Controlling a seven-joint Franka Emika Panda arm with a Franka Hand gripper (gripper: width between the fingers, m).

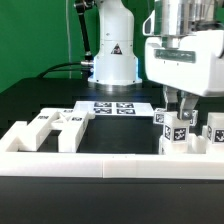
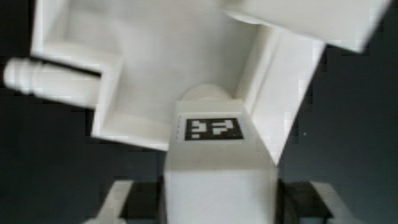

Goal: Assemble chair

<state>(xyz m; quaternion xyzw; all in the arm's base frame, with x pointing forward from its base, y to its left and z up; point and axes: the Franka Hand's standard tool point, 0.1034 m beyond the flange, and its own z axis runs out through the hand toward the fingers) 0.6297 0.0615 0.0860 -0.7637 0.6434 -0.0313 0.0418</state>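
Note:
The chair is in loose white tagged pieces. In the wrist view a narrow white chair piece (image 2: pixel 217 150) with a square tag runs between my fingers (image 2: pixel 125 200). It leans against a larger white panel (image 2: pixel 143 70) with a round peg (image 2: pixel 39 76). My gripper (image 2: pixel 219 206) is shut on the narrow piece. In the exterior view the gripper (image 1: pixel 181 113) hangs low at the exterior view's right, over a cluster of upright tagged pieces (image 1: pixel 172 134). More chair pieces (image 1: pixel 55 126) lie at the exterior view's left.
A low white border wall (image 1: pixel 110 163) runs along the front of the black table. The marker board (image 1: pixel 115 108) lies in the middle, with the white robot base (image 1: pixel 113 55) behind it. Another tagged piece (image 1: pixel 214 130) stands at the far right.

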